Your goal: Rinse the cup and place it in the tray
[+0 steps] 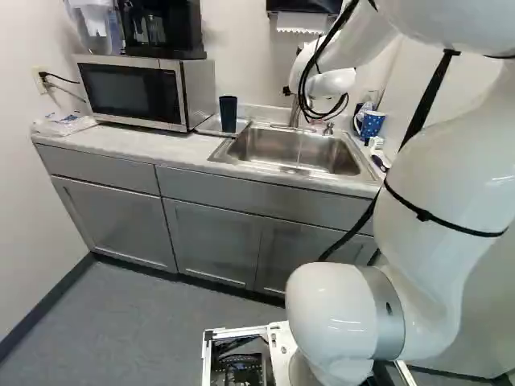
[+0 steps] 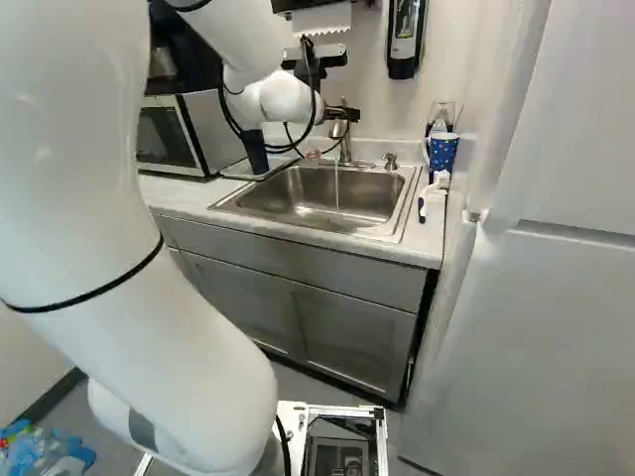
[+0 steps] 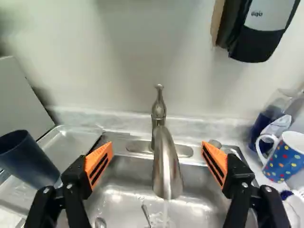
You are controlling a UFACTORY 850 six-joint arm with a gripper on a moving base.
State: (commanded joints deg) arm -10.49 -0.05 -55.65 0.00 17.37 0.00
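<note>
Left base view: dark cup [image 1: 228, 114] upright on the tray [image 1: 210, 125], outside the jaws. Right base view: water [image 2: 337, 188] running into the sink [image 2: 273, 194]. Wrist view: gripper [image 3: 157, 144] jaws wide, empty; tap [image 3: 166, 164] ahead, centred on their gap. Probable step: working the tap; next, grasping the cup if unrinsed, otherwise stopping the water

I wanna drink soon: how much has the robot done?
The dark cup stands in the tray, so placing looks done; I can't tell if it's rinsed. The open claw holds nothing. Water runs from the faucet, so turning it off may be left.
</note>
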